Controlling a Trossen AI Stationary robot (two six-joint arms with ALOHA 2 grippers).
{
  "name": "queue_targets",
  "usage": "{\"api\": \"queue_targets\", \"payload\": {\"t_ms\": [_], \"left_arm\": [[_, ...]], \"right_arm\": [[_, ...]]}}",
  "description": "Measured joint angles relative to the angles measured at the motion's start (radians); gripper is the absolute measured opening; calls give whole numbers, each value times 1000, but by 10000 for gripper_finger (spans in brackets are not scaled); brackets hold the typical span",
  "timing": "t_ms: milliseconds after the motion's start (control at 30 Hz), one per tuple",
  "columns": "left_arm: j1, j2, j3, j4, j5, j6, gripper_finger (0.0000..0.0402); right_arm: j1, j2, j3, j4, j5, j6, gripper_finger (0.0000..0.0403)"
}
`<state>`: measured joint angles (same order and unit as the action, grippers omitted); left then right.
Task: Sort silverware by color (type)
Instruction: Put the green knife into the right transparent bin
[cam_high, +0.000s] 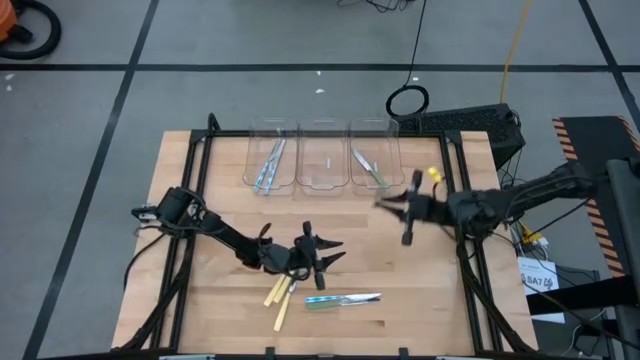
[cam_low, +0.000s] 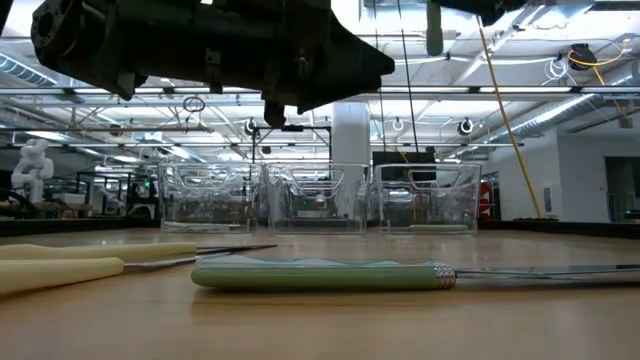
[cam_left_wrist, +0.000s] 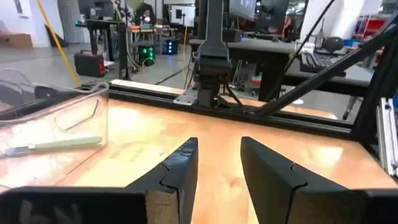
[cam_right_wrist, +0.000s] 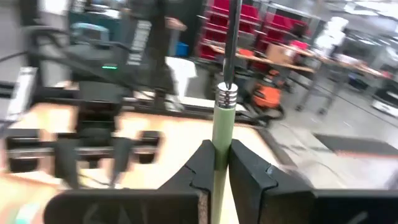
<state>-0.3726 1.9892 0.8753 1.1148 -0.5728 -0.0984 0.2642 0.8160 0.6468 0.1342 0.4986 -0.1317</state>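
Right gripper (cam_right_wrist: 221, 163) pinched a green-handled utensil (cam_right_wrist: 222, 140) by its handle, lifted above the table's right side, short of the three clear bins (cam_high: 322, 155). Left gripper (cam_high: 318, 255) hovered low over mid-table, fingers (cam_left_wrist: 177, 171) spread and holding nothing.

On the wood near the front edge lay three pale yellow-handled pieces (cam_high: 281, 297) and a green-handled knife (cam_high: 340, 300). The left bin held blue-handled pieces (cam_high: 270, 165), the right bin green ones (cam_high: 368, 167); the middle looked bare.

My judgement: these are light, stiff and slim, with smooth handles likely to pivot in a pinch; I would grasp mid-handle, near balance. A label at the far right edge carried writing I couldn't read reliably.
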Motion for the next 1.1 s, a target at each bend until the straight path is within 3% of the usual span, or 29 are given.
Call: {"api": "queue_targets", "payload": {"t_ms": [233, 467, 667, 900, 1100], "left_arm": [[5, 0, 0, -15, -1, -33, 129], [30, 0, 0, -29, -3, -65, 129], [37, 0, 0, -68, -4, -104, 129], [42, 0, 0, -72, -4, -107, 129], [42, 0, 0, -77, -4, -113, 129]], "right_arm": [[-224, -116, 0, -144, -10, 15, 24], [-517, -76, 0, -177, -247, 64, 24], [-745, 13, 0, -185, -446, 119, 24], [-912, 202, 0, -190, -680, 141, 24], [-1013, 328, 0, -124, -738, 140, 24]]}}
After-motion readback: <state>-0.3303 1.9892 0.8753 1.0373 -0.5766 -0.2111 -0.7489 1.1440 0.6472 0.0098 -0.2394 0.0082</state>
